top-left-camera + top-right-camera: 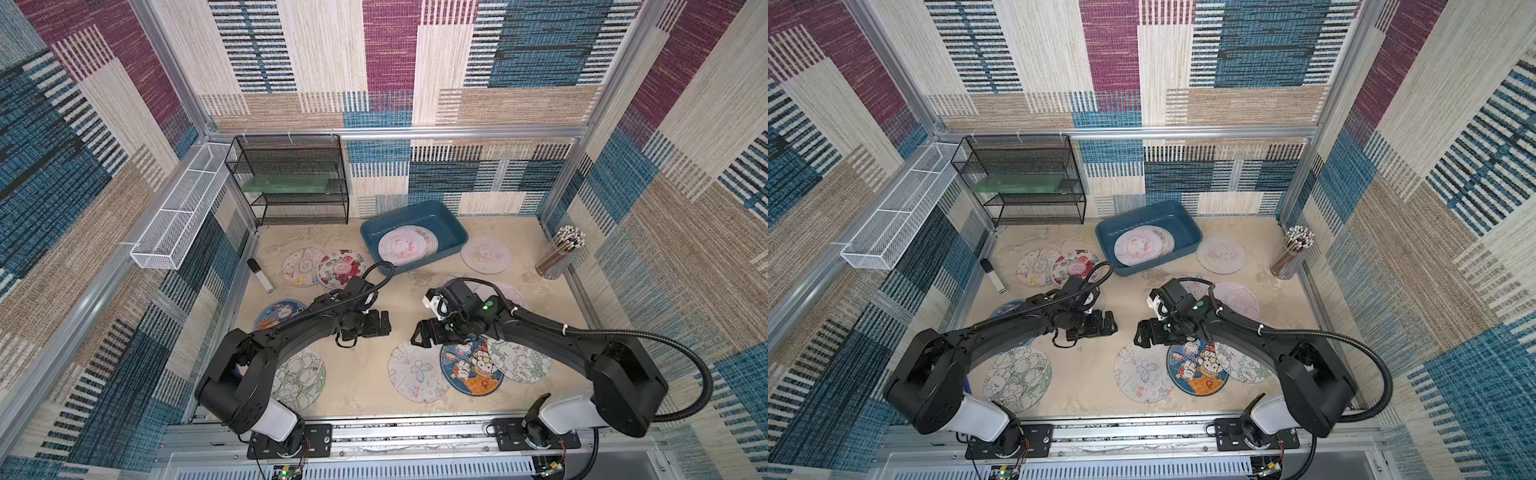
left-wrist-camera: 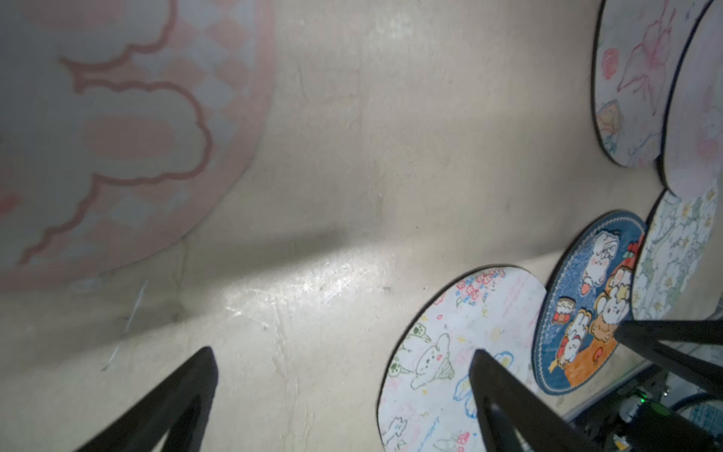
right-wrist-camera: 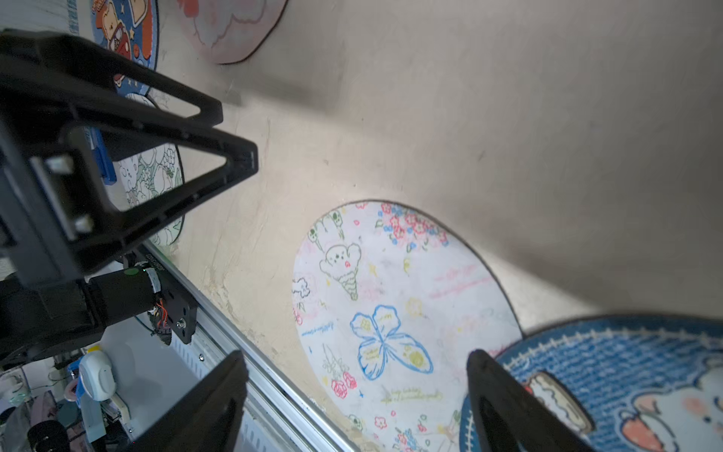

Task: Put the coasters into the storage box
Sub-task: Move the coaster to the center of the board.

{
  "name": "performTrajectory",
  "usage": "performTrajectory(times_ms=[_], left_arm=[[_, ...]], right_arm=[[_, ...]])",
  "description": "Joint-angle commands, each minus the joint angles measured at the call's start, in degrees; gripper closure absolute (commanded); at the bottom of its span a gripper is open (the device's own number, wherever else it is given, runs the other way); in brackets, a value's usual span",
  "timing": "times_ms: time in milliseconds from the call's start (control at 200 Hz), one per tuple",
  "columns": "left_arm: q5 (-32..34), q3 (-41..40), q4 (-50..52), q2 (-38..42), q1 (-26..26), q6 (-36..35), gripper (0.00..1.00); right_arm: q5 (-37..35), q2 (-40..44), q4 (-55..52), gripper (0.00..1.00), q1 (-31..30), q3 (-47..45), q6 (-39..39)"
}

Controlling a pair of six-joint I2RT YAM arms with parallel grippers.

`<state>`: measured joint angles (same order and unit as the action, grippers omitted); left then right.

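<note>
Near right: three coasters lie flat, print up, edges overlapping. They are the butterfly coaster, the dark blue cartoon coaster and the white-flower coaster. Being round, they have no long axis to note.

Your right end effector hangs over the butterfly coaster's far edge, pointing left. In the right wrist view its fingers stand wide apart with nothing between them.

Near left: the tulip coaster lies partly under your left arm.

Your left end effector points right over bare counter, fingers spread wide, empty. The two end effectors face each other, near but apart.

Mid left: a blue coaster lies half hidden by the left arm. Beyond it, a pale coaster and a red-floral coaster overlap.

Mid right: a pale pink coaster is mostly hidden behind the right arm.

Far centre: the storage box has its long axis running left to right, the right end swung farther back. Inside, a pink bunny coaster lies on top, with at least one more showing under it. Just right of the box a pink coaster lies flat.

Far left: a black mesh rack.

Far right: a pencil cup.
</note>
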<state>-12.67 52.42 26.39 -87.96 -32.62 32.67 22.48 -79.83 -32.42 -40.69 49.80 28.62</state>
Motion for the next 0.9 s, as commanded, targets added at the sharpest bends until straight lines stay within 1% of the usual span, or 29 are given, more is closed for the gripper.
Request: performTrajectory(times_ms=[0,115,220,401,686,896], left_arm=[[-3.2,2.1,-0.9,-1.9,-0.4,-3.4,0.01],[-5.4,3.1,-0.8,-3.5,-0.7,-4.2,0.02],[-6.4,2.6,-0.8,-3.2,-1.3,-4.5,0.02],[-7.3,0.5,-1.1,-2.3,-1.7,-5.8,0.02],[-7.9,-1.3,-1.1,0.0,-1.7,-6.7,0.02],[-7.3,-2.4,-0.1,1.8,-1.7,-6.8,0.02]], right_arm=[[-0.8,5.0,-0.5,0.10,-1.6,-4.4,6.5],[-1.8,10.8,1.3,0.11,-3.9,-10.5,13.7],[-3.3,15.3,3.0,0.11,-6.4,-15.4,20.5],[-6.2,19.3,7.4,0.11,-11.2,-21.9,30.2],[-8.6,18.7,11.8,0.11,-17.7,-25.4,38.4],[-10.2,16.9,14.2,0.11,-18.6,-27.7,40.0]])
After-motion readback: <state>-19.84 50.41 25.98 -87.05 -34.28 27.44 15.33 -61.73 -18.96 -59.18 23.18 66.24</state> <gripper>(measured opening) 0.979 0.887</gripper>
